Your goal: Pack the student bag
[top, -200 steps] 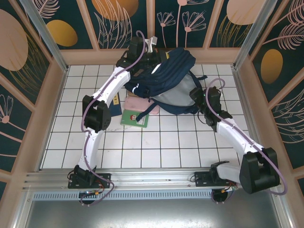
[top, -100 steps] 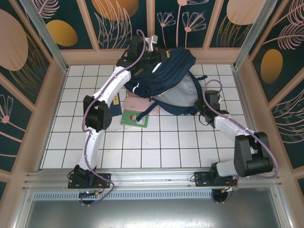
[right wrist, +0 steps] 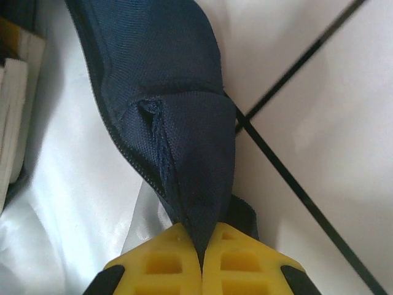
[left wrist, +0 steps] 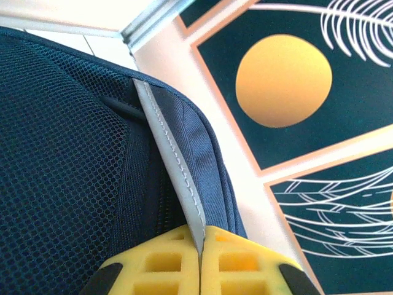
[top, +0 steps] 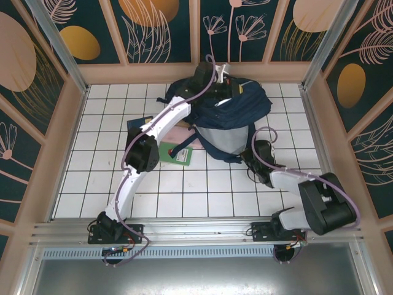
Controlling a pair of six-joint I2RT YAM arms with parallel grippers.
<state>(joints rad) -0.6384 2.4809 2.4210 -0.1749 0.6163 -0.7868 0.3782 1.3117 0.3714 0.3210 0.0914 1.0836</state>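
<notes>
Top camera: we look down from above and behind the arm bases, facing the far wall, with the whole desk point(top: 80, 184) in frame. Left wrist camera: very close, we look along the left jaws at the student bag point(top: 245, 106) edge, patterned wall point(left wrist: 282, 80) behind. Right wrist camera: very close, we look down past the right jaws at bag fabric and desk tile. All three share the bag.
</notes>
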